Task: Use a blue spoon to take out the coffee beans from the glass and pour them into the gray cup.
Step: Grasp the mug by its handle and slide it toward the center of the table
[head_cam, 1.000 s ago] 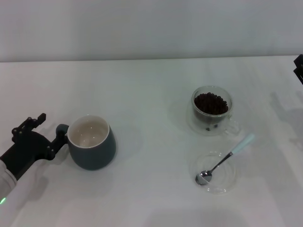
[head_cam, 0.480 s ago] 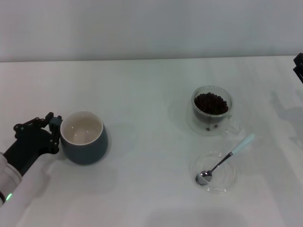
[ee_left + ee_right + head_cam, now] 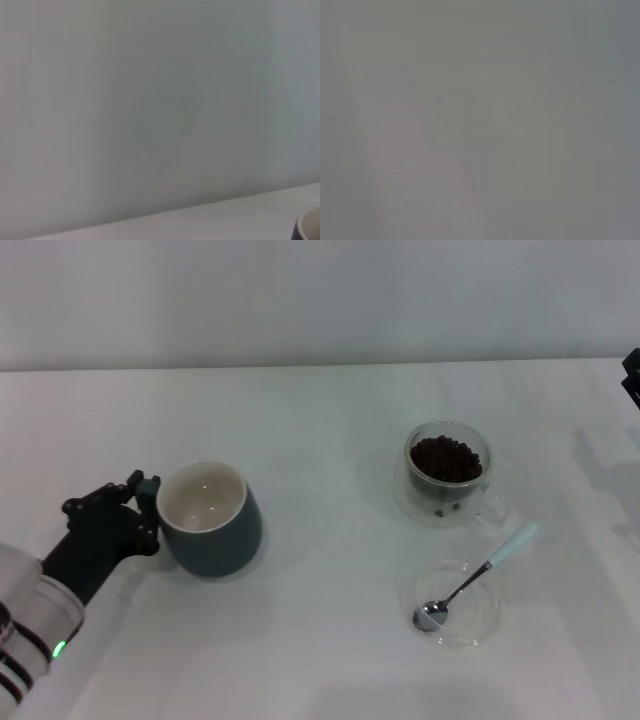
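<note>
The gray cup, dark blue-gray with a cream inside, stands at the left of the table. Its rim also shows in the left wrist view. My left gripper is at the cup's left side, shut on its handle, which shows between the fingers. The glass stands at the right with the coffee beans in it. The blue spoon lies in front of the glass, its bowl resting in a clear saucer and its pale handle pointing back right. My right gripper shows only as a dark part at the right edge.
The white table runs back to a plain wall. A wide gap of bare tabletop lies between the gray cup and the glass. The right wrist view shows only a blank grey surface.
My left gripper closed in on the cup's handle. The cup first shifted left, then moved right and a little back with the gripper. Glass, spoon and saucer have not moved.
</note>
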Controlling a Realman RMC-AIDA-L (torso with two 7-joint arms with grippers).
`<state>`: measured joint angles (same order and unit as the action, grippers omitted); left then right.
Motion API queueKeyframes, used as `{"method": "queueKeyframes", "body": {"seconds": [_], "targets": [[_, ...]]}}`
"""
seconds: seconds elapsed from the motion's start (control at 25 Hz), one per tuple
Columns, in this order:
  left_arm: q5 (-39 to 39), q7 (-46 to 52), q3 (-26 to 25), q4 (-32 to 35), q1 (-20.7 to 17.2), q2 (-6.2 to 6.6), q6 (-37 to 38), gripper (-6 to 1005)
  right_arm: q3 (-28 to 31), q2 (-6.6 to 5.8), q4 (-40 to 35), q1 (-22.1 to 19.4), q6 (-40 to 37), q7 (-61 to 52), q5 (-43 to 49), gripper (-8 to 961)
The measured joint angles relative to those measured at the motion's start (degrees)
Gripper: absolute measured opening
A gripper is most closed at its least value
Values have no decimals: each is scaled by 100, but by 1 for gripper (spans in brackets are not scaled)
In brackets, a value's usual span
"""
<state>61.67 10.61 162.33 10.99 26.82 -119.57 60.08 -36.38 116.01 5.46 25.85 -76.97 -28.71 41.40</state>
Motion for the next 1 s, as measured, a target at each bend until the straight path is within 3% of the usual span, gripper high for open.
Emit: {"method": "queueKeyframes", "body": {"seconds": [0.48,1.0], "targets": [[14,20,16,884,42,-31,-662,149,-30,-9,-64,8,-24,-10,44,860],[-409,3,45,1020,78,-40,-857,150,-73,-18,-148,-45,-47,6,44,859]]}}
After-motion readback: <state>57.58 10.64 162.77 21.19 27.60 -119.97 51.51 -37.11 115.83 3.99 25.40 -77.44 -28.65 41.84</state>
